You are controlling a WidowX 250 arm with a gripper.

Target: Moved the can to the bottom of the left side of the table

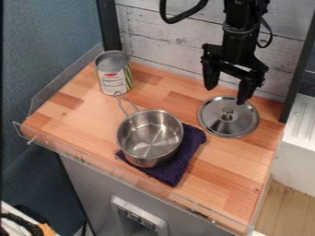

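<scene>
One can stands upright, well apart from the gripper, to its left in view; the fingers are spread, one tip hiding part of the lid.

- You look from above, on the front side of the wooden tabletop.
- Your camera slants down toward the whitewashed plank wall.
- It sits near; the tabletop spans most of your view's width.
</scene>
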